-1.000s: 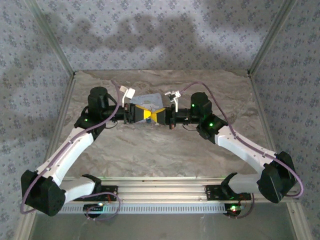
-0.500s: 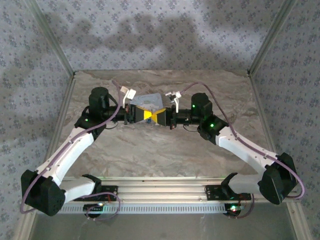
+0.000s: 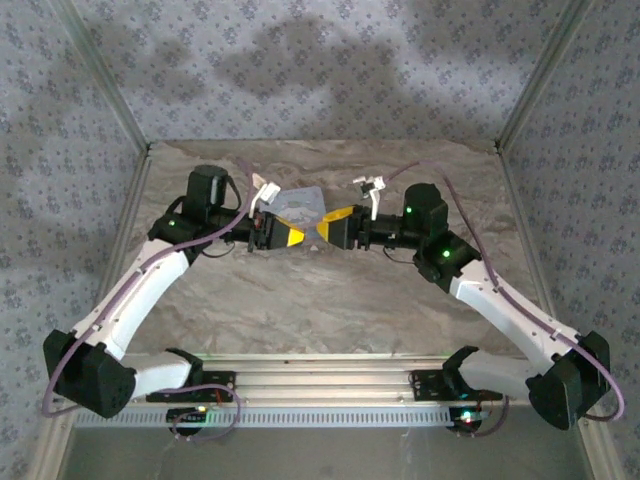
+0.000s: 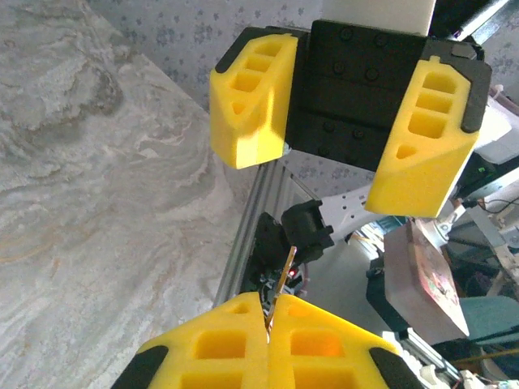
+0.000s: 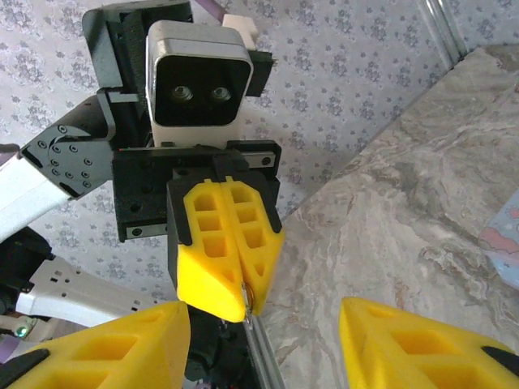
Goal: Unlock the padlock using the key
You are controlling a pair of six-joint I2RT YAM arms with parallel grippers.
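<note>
While L fingers (image 4: 219, 348) pinch key (image 4: 280, 285), pressed tight | R fingers (image 4: 251, 97) spread, facing them close.

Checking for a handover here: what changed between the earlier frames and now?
The right gripper opened and drew back to the right, so the two grippers, pressed together before, now stand apart. The left gripper closed and now pinches the key edge-on between its pads. The pale blue packet on the table lies where it did.
</note>
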